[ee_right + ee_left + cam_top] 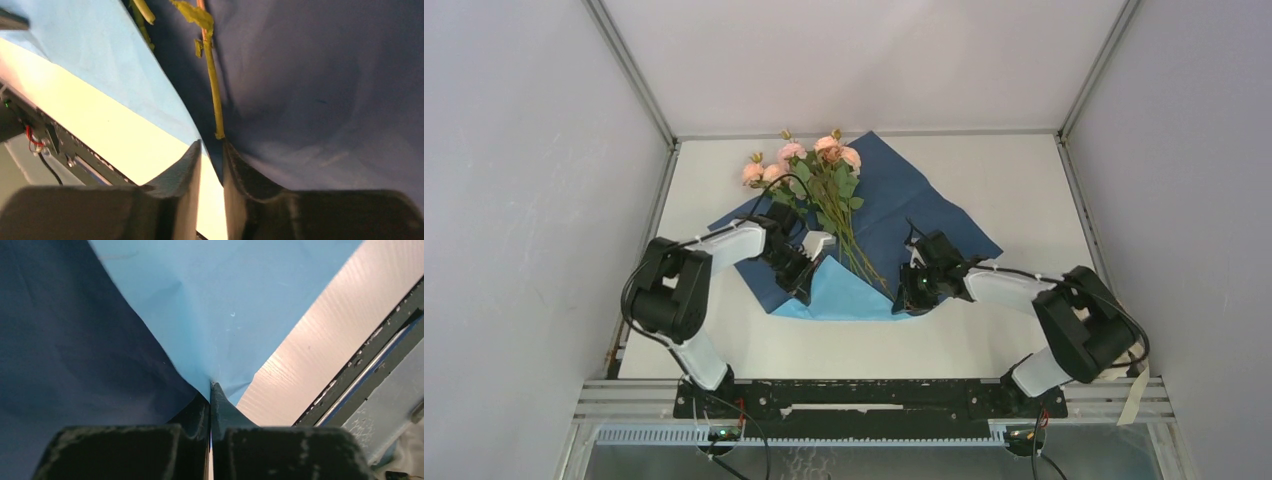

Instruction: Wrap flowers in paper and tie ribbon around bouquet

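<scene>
Top view: one table (pixel 1024 185), two arms, one sheet of paper (pixel 904 190) lying across the middle of the table as a diamond, navy face up. Its near corner is folded over into one light blue flap (pixel 844 295). One bunch of flowers (pixel 824 190) lies on the navy face, with five open pink blooms (pixel 791 151) plus a few small buds at the far left end and the stems running toward the near flap. The left gripper (pixel 802 275) sits at the flap's left edge and the right gripper (pixel 911 292) at its right edge, with the stem ends between them. Jaw state can't be read from up here. Left wrist view: the left gripper (pixel 211 390) has its two fingers pressed together with the paper (pixel 210 315) pinched between the tips. The navy face falls to the left, the light blue face spreads above, creases run to the pinch point, and bare table (pixel 310 340) shows to the right. No flowers in this view. Right wrist view: the right gripper (pixel 211 145) has two fingers standing narrowly apart, with table (pixel 115 130) showing through the gap. The paper (pixel 325 90) edge meets the mouth of the gap, light blue to the left and navy to the right, and I can't tell whether the tips touch it. Three green stems (pixel 212 85) are visible on the navy face. One ends just beside the right-hand fingertip, and the others are cut off at the top edge.
</scene>
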`<control>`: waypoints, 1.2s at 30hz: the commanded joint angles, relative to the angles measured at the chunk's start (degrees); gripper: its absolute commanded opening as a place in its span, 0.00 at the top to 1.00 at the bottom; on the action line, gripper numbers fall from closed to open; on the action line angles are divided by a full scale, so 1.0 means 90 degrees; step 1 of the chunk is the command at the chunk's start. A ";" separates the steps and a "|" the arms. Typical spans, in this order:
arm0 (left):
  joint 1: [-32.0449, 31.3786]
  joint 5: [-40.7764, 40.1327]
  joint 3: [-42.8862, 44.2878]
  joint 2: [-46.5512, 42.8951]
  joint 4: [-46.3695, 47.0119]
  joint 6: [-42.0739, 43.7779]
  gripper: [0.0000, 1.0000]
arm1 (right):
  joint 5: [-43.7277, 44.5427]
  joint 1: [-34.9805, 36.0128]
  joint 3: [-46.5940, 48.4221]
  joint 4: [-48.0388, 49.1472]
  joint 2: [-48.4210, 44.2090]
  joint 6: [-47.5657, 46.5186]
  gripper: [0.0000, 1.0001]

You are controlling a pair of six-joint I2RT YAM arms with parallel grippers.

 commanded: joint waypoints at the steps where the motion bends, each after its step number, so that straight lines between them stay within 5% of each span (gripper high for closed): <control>1: 0.0147 -0.0287 0.0227 0.0449 0.0210 -0.0501 1.00 | 0.1379 0.0197 0.0276 -0.0752 -0.1134 0.0288 0.62; 6: 0.0193 -0.0330 0.0245 0.0478 0.0252 -0.0600 1.00 | 0.3029 0.0340 -0.0638 -0.1058 -0.3208 0.1720 0.48; 12: 0.0189 -0.0134 0.0209 0.0414 0.0251 -0.0667 1.00 | 0.4204 0.1865 -0.2359 0.0238 -0.4511 0.4632 0.39; 16: 0.0183 -0.0122 0.0213 0.0415 0.0258 -0.0674 1.00 | 0.4886 0.2463 -0.2435 0.0549 -0.4023 0.5566 0.37; 27: 0.0186 -0.0061 0.0161 0.0327 0.0317 -0.0709 1.00 | 0.5119 0.2548 -0.2305 0.1305 -0.2169 0.6000 0.39; 32: 0.0189 -0.0023 0.0147 0.0297 0.0327 -0.0709 1.00 | 0.5445 0.2532 -0.2134 0.0866 -0.1896 0.6003 0.50; 36: 0.0189 -0.0066 0.0133 0.0233 0.0409 -0.0767 1.00 | 0.5487 0.2493 -0.2127 0.0931 -0.1865 0.5716 0.68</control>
